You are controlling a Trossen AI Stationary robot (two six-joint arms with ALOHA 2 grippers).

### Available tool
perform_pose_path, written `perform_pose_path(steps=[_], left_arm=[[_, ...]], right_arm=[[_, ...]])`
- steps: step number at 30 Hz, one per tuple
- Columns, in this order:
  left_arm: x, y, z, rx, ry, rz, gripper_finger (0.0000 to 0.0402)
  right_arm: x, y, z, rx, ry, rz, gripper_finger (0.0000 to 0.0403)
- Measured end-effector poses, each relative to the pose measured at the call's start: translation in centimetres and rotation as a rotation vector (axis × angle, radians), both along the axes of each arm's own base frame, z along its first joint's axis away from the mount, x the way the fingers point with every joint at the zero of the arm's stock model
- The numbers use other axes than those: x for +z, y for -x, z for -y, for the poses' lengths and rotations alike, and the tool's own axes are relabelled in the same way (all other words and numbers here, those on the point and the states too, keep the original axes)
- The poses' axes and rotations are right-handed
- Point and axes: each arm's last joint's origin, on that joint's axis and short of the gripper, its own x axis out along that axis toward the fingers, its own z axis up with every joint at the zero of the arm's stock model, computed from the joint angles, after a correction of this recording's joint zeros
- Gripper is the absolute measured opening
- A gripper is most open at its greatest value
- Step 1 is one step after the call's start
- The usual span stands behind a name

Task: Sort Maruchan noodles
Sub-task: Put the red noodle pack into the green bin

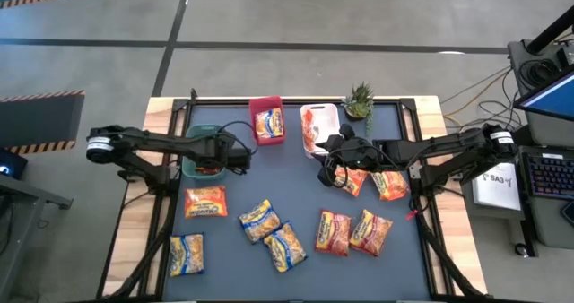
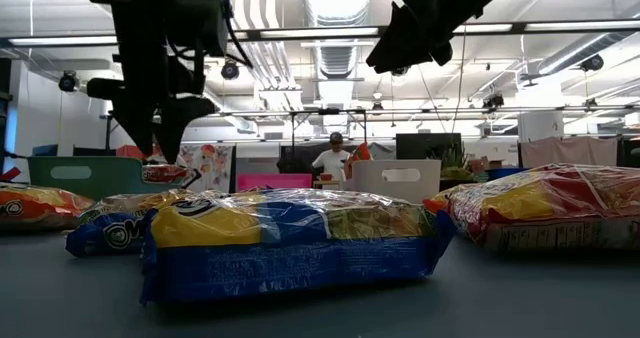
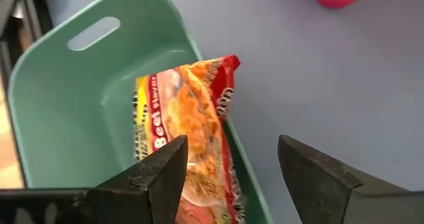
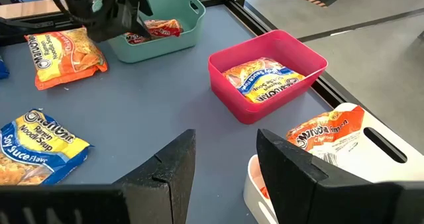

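Observation:
My left gripper hangs open above the green bin. A red-orange Maruchan packet lies in that bin, leaning on its wall below the fingers. My right gripper is open and empty above the table near the white bin, which holds an orange packet. The red bin holds a yellow-and-blue packet. Several more packets lie flat on the mat, among them an orange one, a yellow-and-blue one and a red-orange one.
The three bins stand in a row along the mat's far edge, with a small potted plant to the right of the white bin. Two packets lie under the right arm. A person stands in the room beyond the table.

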Motion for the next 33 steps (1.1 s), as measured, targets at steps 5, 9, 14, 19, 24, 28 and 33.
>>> perform_pose_path(steps=[5,9,14,19,24,28,33], left_arm=[[-0.8,-0.1,-0.1,-0.002,-0.038,-0.072,0.0211],[-1.4,-0.3,-0.2,-0.004,-0.043,-0.11,0.0207],[-1.9,-0.5,-0.3,0.011,-0.075,-0.128,0.0194],[-2.2,-0.6,-0.3,0.017,-0.077,-0.137,0.0169],[-2.4,-0.6,-0.2,0.012,-0.076,-0.148,0.0121],[-2.6,-0.4,-0.1,0.012,-0.075,-0.158,0.0065],[-2.3,-0.4,-0.1,-0.001,-0.066,-0.158,0.0006]], right_arm=[[0.0,0.0,0.0,0.0,0.0,-0.001,0.0151],[-0.1,0.1,0.0,0.0,0.0,-0.012,0.015],[-0.2,0.1,0.0,0.0,0.001,-0.026,0.015],[-0.2,0.1,0.0,0.0,0.001,-0.029,0.015],[-0.3,0.2,0.0,-0.007,-0.01,-0.03,0.015],[-0.3,0.2,0.0,-0.008,-0.011,-0.034,0.015],[-0.3,0.2,0.0,-0.008,-0.011,-0.035,0.015]])
